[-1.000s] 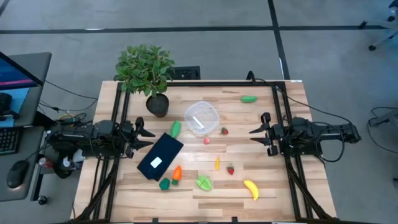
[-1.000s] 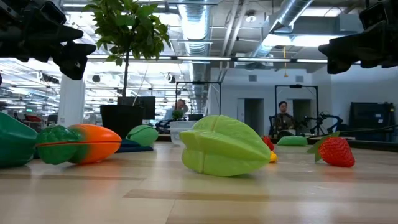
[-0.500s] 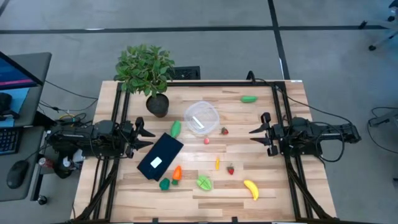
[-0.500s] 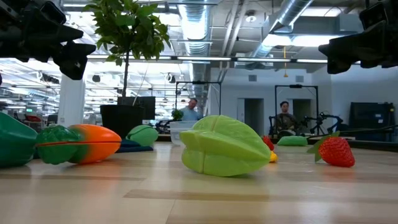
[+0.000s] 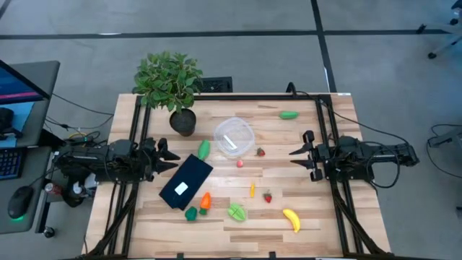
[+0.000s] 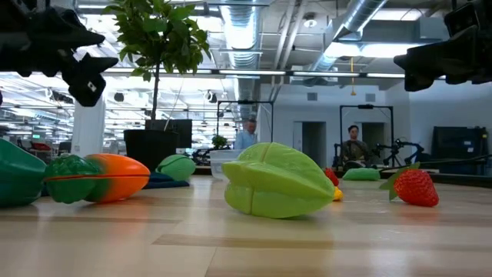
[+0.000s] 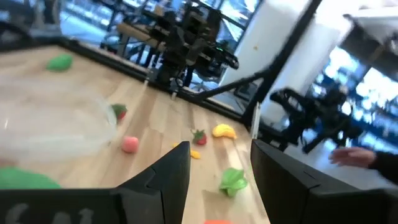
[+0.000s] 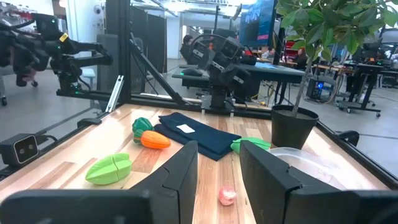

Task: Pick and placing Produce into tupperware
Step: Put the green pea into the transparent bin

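The left gripper's (image 5: 164,153) fingers (image 7: 166,173) stand apart with nothing between them, above the tabletop's (image 5: 310,217) left edge. The right gripper's (image 5: 299,157) fingers (image 8: 180,168) are likewise parted and hold nothing, at the right side. The clear round tupperware (image 5: 234,136) sits near the middle, beside the potted plant (image 5: 172,83). Produce lies scattered about: a banana (image 5: 291,219), a carrot (image 5: 206,200), strawberries (image 5: 267,196), a green star-shaped piece (image 5: 236,212), and green pieces (image 5: 289,114). A dark flat rectangle (image 5: 186,180) lies left of center.
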{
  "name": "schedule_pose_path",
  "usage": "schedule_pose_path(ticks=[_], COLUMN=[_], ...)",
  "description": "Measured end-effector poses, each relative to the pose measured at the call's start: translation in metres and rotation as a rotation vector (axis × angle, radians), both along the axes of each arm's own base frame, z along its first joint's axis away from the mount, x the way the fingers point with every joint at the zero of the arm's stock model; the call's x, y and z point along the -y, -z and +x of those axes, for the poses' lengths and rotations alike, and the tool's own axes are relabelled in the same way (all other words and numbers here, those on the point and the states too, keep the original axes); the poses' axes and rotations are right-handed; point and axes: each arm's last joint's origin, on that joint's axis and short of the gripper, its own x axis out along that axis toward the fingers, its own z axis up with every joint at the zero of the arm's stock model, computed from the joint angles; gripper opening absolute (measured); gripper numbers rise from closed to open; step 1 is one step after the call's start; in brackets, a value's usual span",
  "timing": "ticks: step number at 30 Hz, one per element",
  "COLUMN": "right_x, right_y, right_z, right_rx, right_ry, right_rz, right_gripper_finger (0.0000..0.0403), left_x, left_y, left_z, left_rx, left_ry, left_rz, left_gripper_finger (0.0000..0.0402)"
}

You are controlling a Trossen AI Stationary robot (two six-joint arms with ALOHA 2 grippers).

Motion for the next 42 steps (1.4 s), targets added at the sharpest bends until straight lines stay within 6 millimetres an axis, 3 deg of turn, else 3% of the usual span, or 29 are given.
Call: schedule_pose_path(ticks=[5,12,20,24,27,31,33,42], right_x=[0.0,0.0,-0.001,-0.001,-0.001,0.0,0.001,0.002], right_y=[0.0,0.0,0.0,-0.001,-0.008,-0.018,-0.019,-0.021], right_z=[0.0,0.0,0.0,0.0,-0.001,-0.002,-0.002,-0.003], right_rx=[0.0,0.001,0.001,0.003,0.058,0.096,0.087,0.087], right_ry=[0.0,0.0,-0.009,-0.012,-0.022,-0.055,-0.072,-0.096], right_rz=[0.0,0.0,0.0,0.019,0.197,0.702,0.873,1.145], right_gripper_finger=[0.0113,0.0113,0.0113,0.0113,0.0113,0.0113,0.0113,0.0113], left_x=[-0.002,-0.005,-0.005,-0.004,-0.006,-0.006,-0.007,-0.007], left_y=[0.0,-0.001,-0.001,-0.001,-0.001,-0.001,-0.001,-0.001], left_z=[0.0,0.0,0.0,0.0,0.0,0.0,0.0,0.0], left_rx=[-0.01,0.004,0.001,-0.007,0.005,0.008,0.002,0.008], left_ry=[-0.073,-0.158,-0.151,-0.133,-0.189,-0.203,-0.214,-0.243], left_rz=[-0.132,-0.128,-0.364,-0.373,-0.35,-0.404,-0.43,-0.455], left_gripper_finger=[0.016,0.016,0.016,0.016,0.016,0.016,0.016,0.016])
